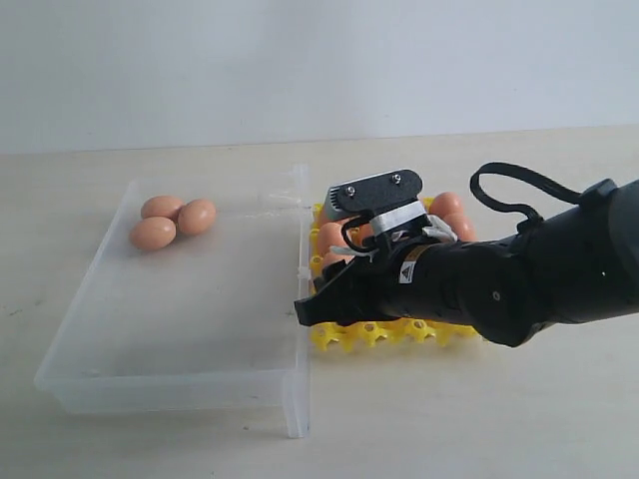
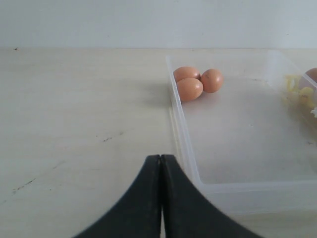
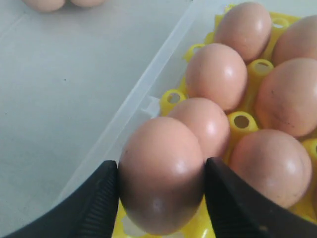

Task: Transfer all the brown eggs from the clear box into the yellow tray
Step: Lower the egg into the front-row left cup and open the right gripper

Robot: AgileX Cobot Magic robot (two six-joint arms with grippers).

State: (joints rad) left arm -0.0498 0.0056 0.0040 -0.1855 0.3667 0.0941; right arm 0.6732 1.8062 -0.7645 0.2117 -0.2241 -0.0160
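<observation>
Where it shows bare, table [image 1: 479,429]: pale, matte, wood-toned, with faint dark scuffs in the left wrist view; it runs back to its far edge under the wall
Wall [image 1: 300,60]: plain white; evenly lit
Clear box [image 1: 190,319]: on the table's left half, long sides running near to far; low transparent walls; most of its floor bare
Brown eggs [image 1: 153,234]: three huddled together in the clear box's far left corner; others sit in the yellow tray, several seen close in the right wrist view
Yellow tray [image 1: 384,334]: on the table just beside the clear box's right wall; whether the two touch cannot be told; largely hidden under the right arm [image 1: 519,279]
Right gripper [image 3: 161,163]: reaches in from the table's right side, low over the tray's edge nearest the box; fingers [image 3: 99,203] set wide, pressed on both sides of the held egg
Held egg [image 3: 161,188]: over the tray's row next to the box wall, close against a neighbouring egg; whether it is seated cannot be told
Left gripper [image 2: 161,166]: outside the exterior view; above bare table off the clear box's left wall, by its near corner; jaws closed flat together, nothing between
Open room: bare box floor between the three eggs and the right wall; bare table in front of box and tray and left of the box; the box's right wall stands between that floor and the tray
</observation>
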